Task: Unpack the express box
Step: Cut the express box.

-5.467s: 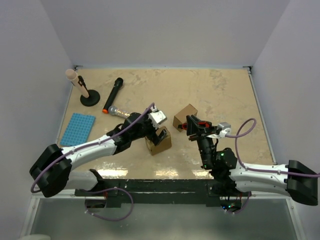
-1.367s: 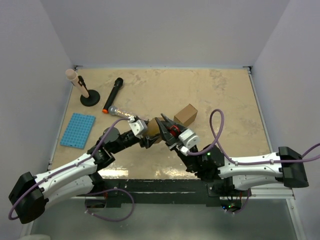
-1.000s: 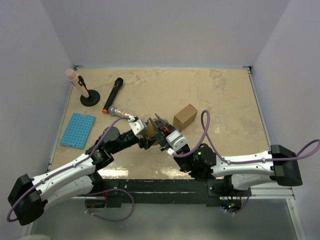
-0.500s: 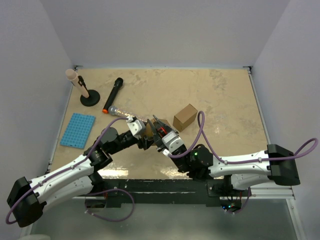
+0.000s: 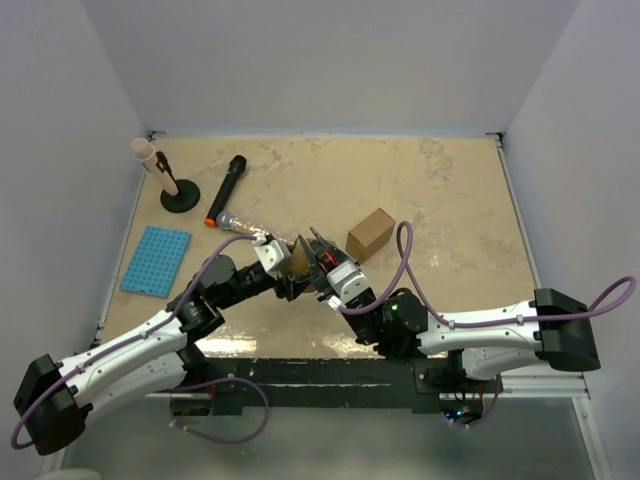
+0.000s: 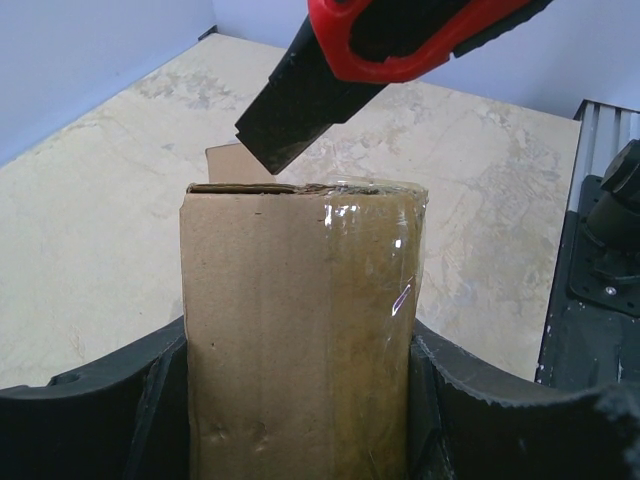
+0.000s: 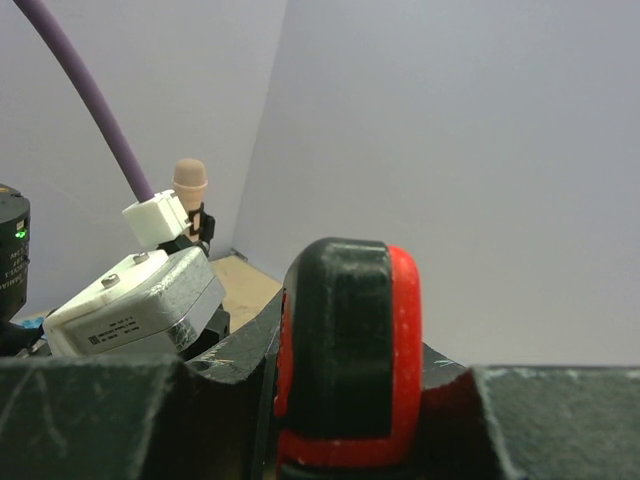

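The express box [image 6: 300, 330], brown cardboard sealed with clear tape, is held upright off the table, and my left gripper [image 6: 300, 410] is shut on its two sides. From the top view the box [image 5: 299, 260] sits mid-table between both wrists. My right gripper [image 7: 345, 400] is shut on a red and black utility knife [image 7: 345, 350]. The knife's black front end [image 6: 300, 115] hovers at the box's far upper edge, near its left corner; I cannot tell whether it touches. No blade is visible.
A second small cardboard box [image 5: 370, 234] lies just right of the grippers. At the left are a blue rack [image 5: 157, 259], a black microphone [image 5: 226, 184], a pink-topped stand [image 5: 160, 172] and a clear tube [image 5: 240, 223]. Walls enclose the table.
The left gripper has lifted the box off the table. The right gripper has swung the knife leftward up to the box; over the last half second it barely moved.
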